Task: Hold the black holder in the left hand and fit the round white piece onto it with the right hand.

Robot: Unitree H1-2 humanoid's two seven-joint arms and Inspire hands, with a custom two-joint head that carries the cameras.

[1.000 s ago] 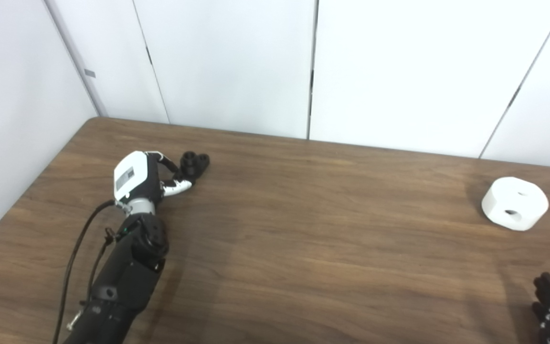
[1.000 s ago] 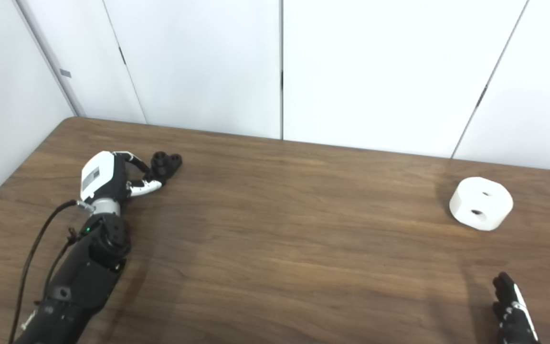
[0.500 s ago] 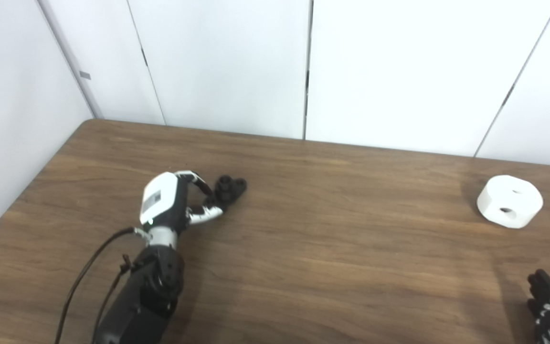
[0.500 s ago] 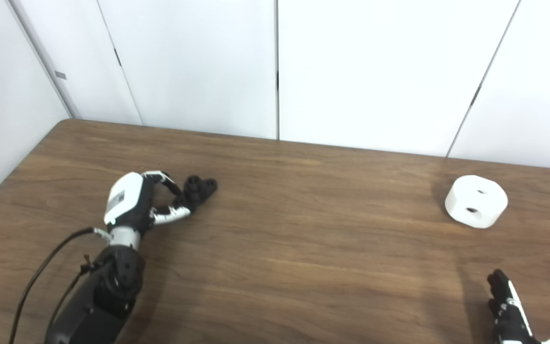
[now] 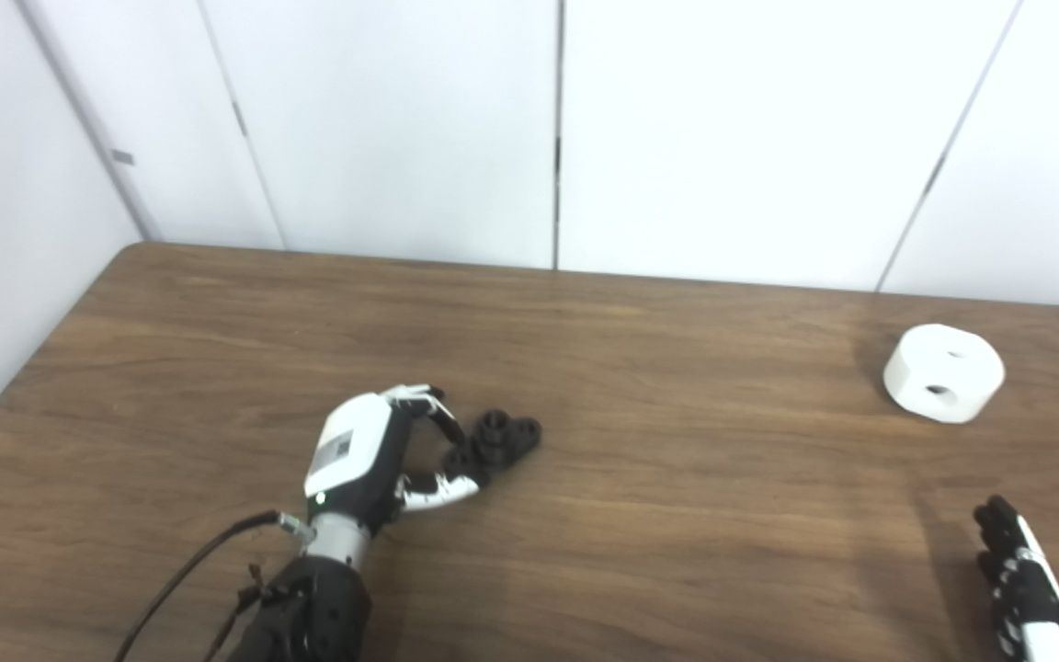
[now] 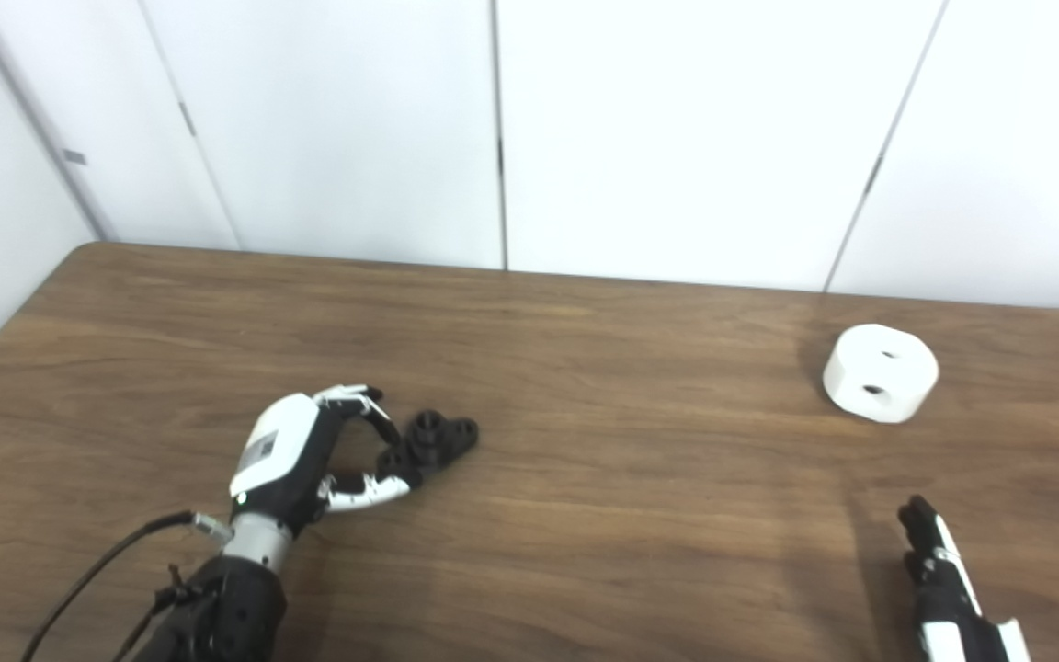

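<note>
The black holder is small, matte and knobby, with round sockets on top; it sits left of center on the wood-grain table, pinched by the left hand. The white piece, a smooth thick disc with 2 holes, lies far right. The right hand rests near it with fingers extended, holding nothing.

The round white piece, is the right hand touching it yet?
No, the round white piece sits alone on the table, well apart from the right hand.
</note>
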